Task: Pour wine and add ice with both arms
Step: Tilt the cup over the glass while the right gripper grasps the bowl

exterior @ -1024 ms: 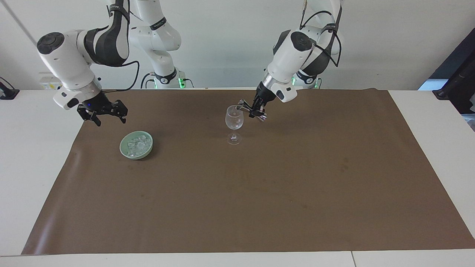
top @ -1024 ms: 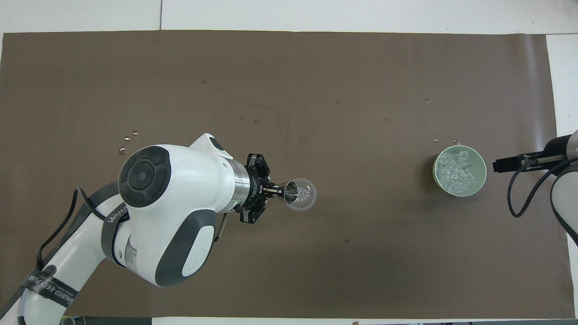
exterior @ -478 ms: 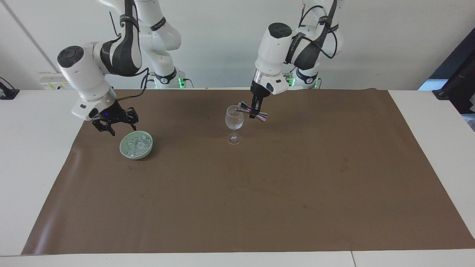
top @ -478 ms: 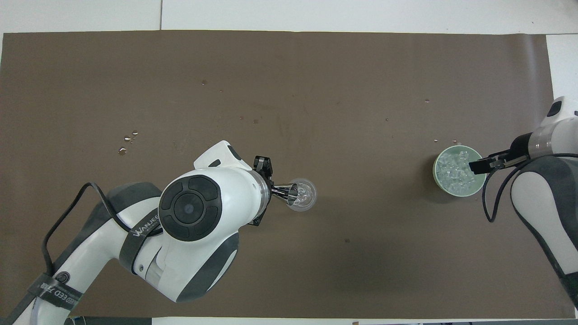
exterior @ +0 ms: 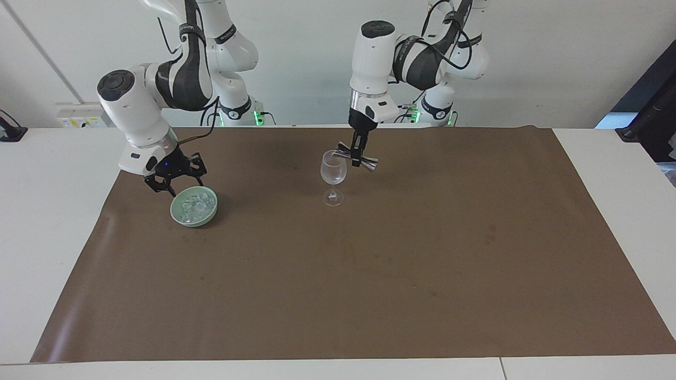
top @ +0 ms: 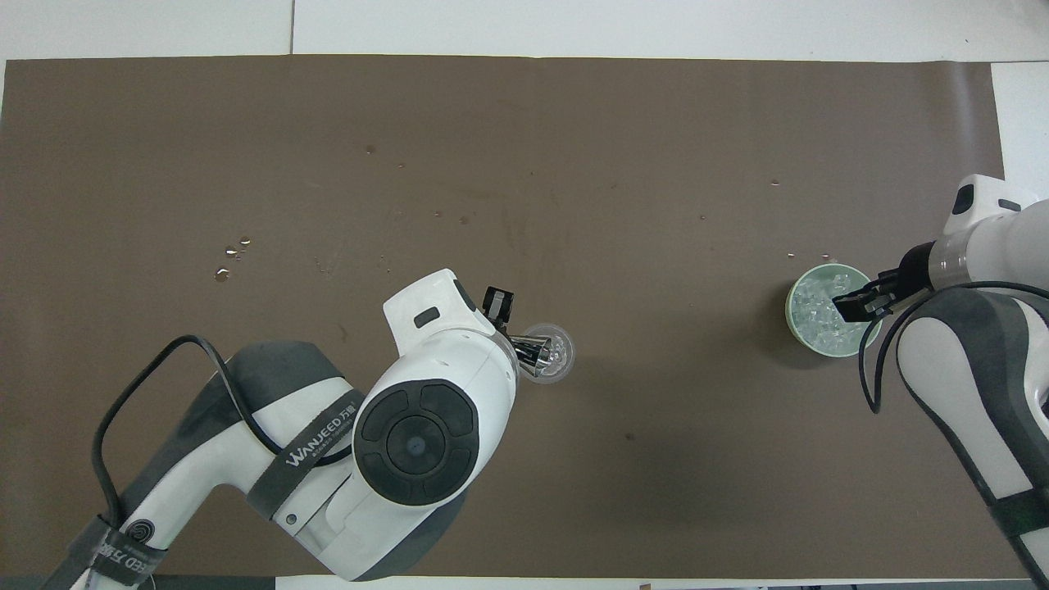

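A clear wine glass [exterior: 333, 171] stands on the brown mat, also in the overhead view [top: 559, 356]. My left gripper [exterior: 359, 153] is shut on a metal jigger [exterior: 358, 157], held on its side with one end over the glass's rim; the jigger shows from above [top: 533, 351], where the arm hides most of the gripper. A pale green dish [exterior: 196, 221] holds the ice [exterior: 193, 205], small clear cubes. My right gripper [exterior: 177, 184] is open and empty, above the dish; from above it [top: 856, 305] overlaps the ice [top: 819, 315].
The brown mat [exterior: 369, 274] covers most of the white table [exterior: 47, 221]. A few water drops [top: 229, 262] lie on the mat toward the left arm's end.
My right gripper has moved in from the table's end and down toward the green dish. My left arm's wrist has swung upright while the jigger stayed at the glass's rim.
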Motion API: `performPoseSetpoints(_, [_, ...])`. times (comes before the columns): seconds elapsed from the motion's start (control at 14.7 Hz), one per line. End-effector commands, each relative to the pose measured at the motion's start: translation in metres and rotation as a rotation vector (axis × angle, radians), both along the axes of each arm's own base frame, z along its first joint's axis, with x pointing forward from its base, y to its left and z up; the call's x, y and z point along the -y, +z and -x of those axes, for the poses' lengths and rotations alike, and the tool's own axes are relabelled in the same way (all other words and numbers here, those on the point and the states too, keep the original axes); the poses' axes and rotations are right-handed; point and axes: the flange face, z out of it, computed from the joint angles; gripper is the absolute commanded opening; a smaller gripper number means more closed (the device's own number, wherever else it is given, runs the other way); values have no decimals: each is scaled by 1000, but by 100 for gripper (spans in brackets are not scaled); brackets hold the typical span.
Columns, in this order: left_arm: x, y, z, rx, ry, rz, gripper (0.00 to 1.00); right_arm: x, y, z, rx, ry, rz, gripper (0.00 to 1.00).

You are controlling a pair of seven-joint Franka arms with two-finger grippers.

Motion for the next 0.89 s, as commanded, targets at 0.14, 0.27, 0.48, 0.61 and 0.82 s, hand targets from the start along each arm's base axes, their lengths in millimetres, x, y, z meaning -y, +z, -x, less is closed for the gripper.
performPoseSetpoints(0.14, [14,8,8,72,-53,-72,0,12,-34,5,43,171,-2,67])
performPoseSetpoints(0.27, [13,7,8,89,-61,-102,0,4,-53,10,48,172,0,67])
performPoseSetpoints(0.48, [17,6,17,114,-63,-148,0,-7,-69,4,68,165,5,65])
performPoseSetpoints(0.61, [21,6,22,121,-77,-158,0,-25,-69,3,68,179,3,64])
performPoseSetpoints(0.82, [21,8,20,142,-83,-168,0,-22,-73,9,58,244,4,58])
